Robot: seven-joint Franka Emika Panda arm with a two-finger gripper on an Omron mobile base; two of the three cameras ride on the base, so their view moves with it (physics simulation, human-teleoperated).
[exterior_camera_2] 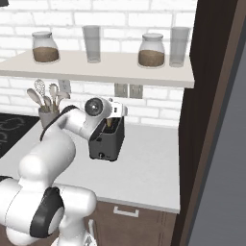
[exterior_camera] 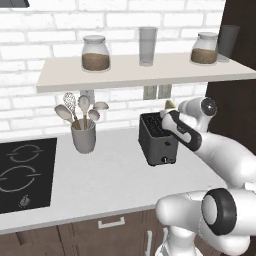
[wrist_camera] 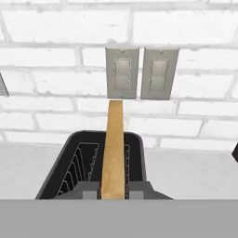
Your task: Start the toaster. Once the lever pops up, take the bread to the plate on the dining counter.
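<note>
Judging from the views, the bread is gripped edge-on by the closed fingers above the toaster, with carriage to the plate left.

1. The toaster looks like dark matt plastic or painted metal, with thin shiny wire racks inside its slots.
2. The bread looks dry and tan, with a soft matt face.
3. The worktop is smooth, pale grey and not shiny.
4. The wall is white brick with rough-looking lines between the bricks.
5. The jars and the tall cups look like clear glass.
6. The shelf is smooth and pale.
7. The cupboard fronts look like dark wood.
8. The cooktop is black and smooth like glass.
9. The spoons look like pale wood.
</note>
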